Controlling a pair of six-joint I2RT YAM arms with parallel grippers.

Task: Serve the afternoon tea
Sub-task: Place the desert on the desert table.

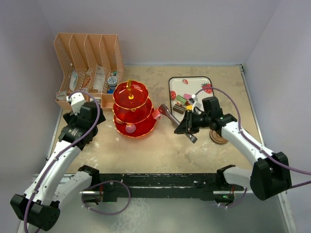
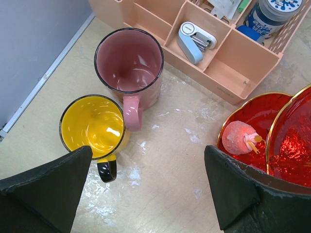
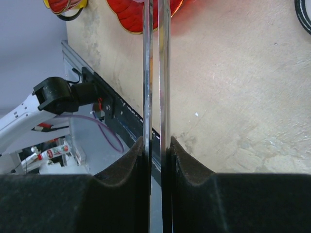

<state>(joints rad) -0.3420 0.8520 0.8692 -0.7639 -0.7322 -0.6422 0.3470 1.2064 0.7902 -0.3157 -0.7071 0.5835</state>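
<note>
Two arms reach in from the near edge of the beige table [image 1: 160,150]. The left arm runs forward along the left side, with its wrist tipped downward beside the red translucent three-tier stand with gold rims and handle [image 1: 131,109].

The left gripper [image 2: 148,162] hangs wide open with nothing between its fingers. Just below and ahead of it stand the pink mug [image 2: 129,63] and the yellow mug [image 2: 95,126], both upright and touching. The pink one is nearer the peach plastic desk organiser [image 1: 90,63]. A small pink toy cake [image 2: 240,138] sits on the stand's lowest tier.

The right arm bends in from the right, its forearm angled toward the middle of the table. The right gripper [image 3: 156,145] is clenched on the handle end of the metal tongs [image 1: 175,121], whose blades are squeezed close together. The tongs point toward the stand, and their tips are right at its rim. Something small and pinkish [image 1: 156,114] shows there, but I cannot tell whether it is pinched.

Behind that wrist lies the white strawberry-print tray [image 1: 204,80], holding several small colourful toy cakes and sweets [image 1: 182,99]. A round brown disc [image 1: 218,137] lies near the forearm.
</note>
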